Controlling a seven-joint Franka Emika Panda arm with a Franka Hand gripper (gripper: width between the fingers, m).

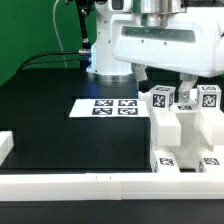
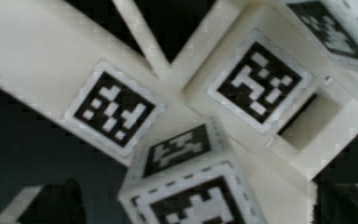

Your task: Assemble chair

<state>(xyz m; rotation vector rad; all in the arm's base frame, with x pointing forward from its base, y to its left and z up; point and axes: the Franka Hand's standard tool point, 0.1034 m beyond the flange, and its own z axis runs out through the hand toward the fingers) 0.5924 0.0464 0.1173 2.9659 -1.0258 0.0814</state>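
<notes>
The chair point(image 1: 185, 125), a stiff, light-looking cluster of white tagged blocks, stands on the black bench point(image 1: 60, 110) at about 4 o'clock in the exterior view. The claw point(image 1: 165, 85) hangs just over it, fully open and holding nothing. Its smooth plastic may slip; I would grip an upright block by its flat sides.

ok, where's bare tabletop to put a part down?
Free: black table between marker board, front rail and the exterior view's left edge. Crowded: the exterior view's right, where chair parts cluster under the gripper.
</notes>
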